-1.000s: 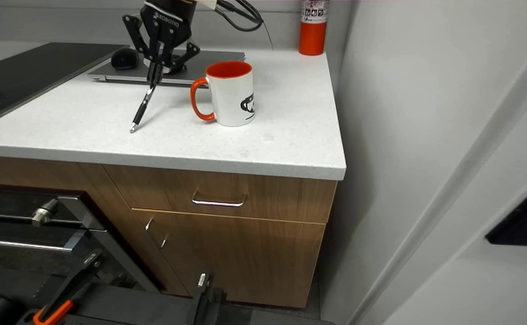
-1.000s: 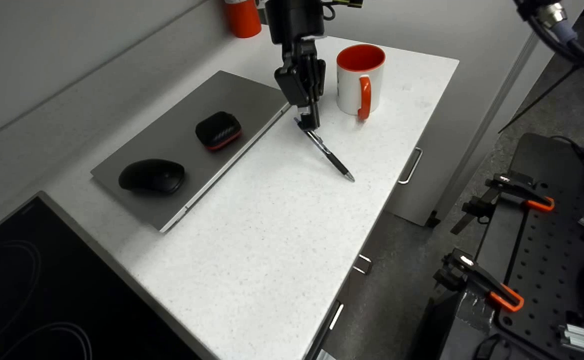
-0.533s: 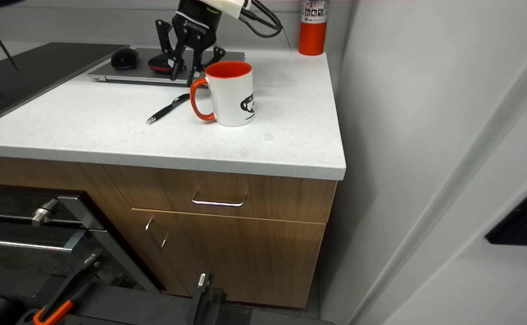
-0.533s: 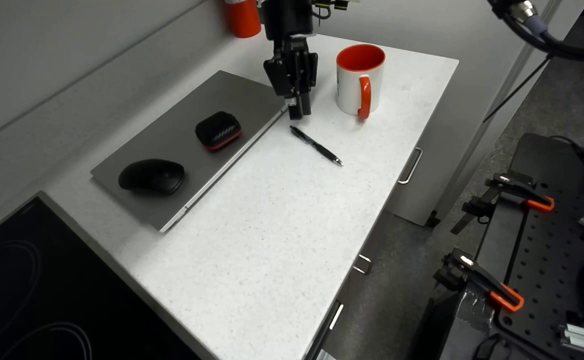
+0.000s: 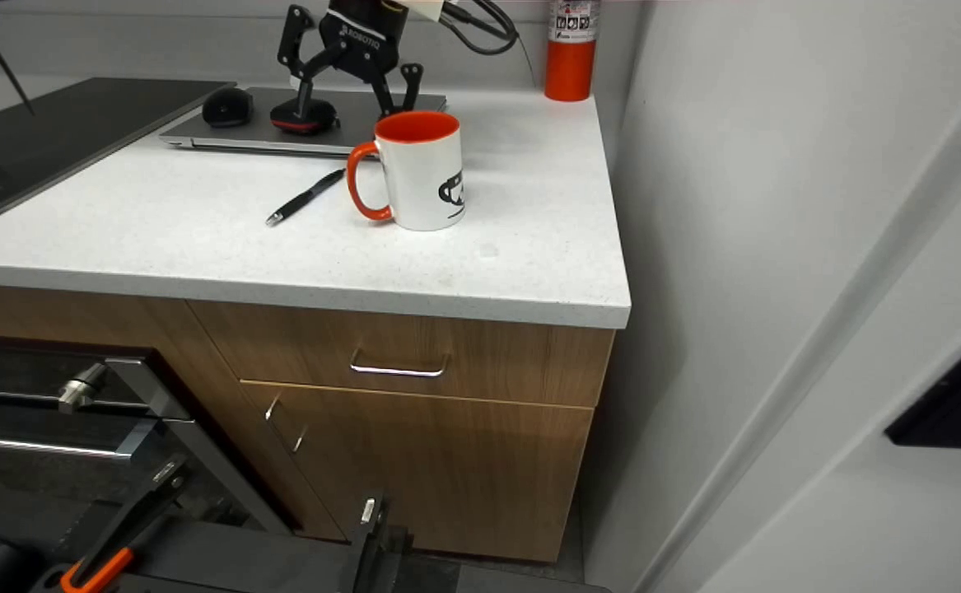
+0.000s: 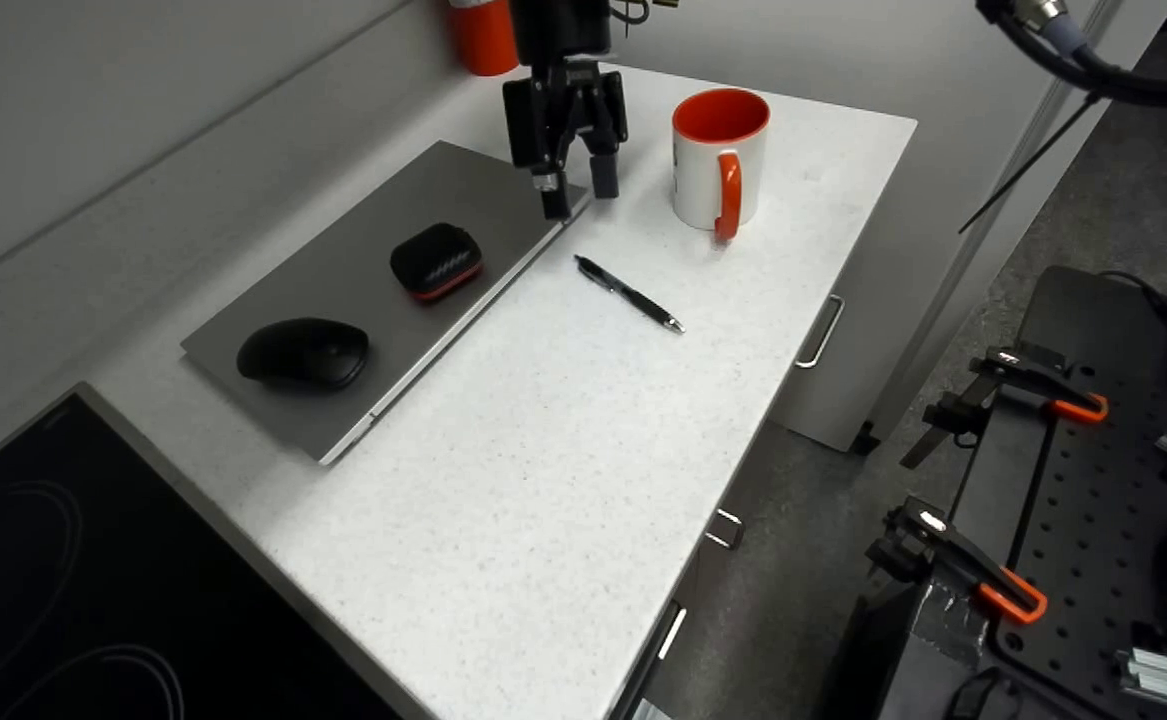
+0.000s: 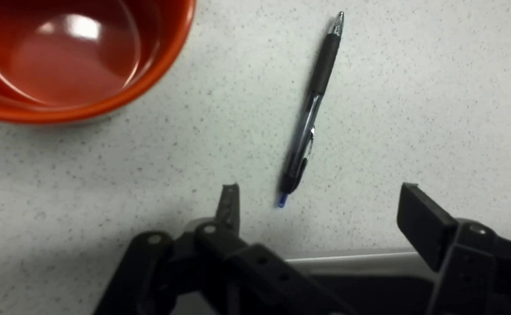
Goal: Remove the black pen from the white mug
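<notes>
Nearest in an exterior view, toward eight o'clock, is an orange-handled clamp; past it come a wooden drawer front and the white counter. On the counter lies the black pen, outside the white mug at about its nine o'clock, tip toward eight; its blue end shows in the wrist view alone. The mug stands upright; part of a dark logo faces out in an exterior view, too little to read, and the wrist view looks down into the red inside. Beyond hangs the gripper, lettered "ROBOTIQ", fingers spread wide. In an exterior view one finger overlaps a black case; in an exterior view the gripper stands clear, the case at its eight o'clock. Case and mouse sit on a grey laptop. Farthest, at the mug's two o'clock, a red cylinder bears a white label of pictograms and print too small to read.
</notes>
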You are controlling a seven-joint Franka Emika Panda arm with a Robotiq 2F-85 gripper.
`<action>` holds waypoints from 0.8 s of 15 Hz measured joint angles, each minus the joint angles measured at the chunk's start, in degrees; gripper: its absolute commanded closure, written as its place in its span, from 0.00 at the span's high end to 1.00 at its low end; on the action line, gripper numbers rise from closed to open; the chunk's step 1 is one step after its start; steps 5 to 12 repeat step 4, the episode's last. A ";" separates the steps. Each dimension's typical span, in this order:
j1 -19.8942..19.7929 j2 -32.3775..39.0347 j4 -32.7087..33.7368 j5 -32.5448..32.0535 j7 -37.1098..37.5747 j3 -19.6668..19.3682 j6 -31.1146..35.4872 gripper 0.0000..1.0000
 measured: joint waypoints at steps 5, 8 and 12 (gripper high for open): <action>-0.11 0.00 0.06 0.00 -0.04 0.21 -0.44 1.00; -0.11 0.00 0.06 0.00 -0.04 0.21 -0.44 1.00; -0.11 0.00 0.06 0.00 -0.04 0.21 -0.44 1.00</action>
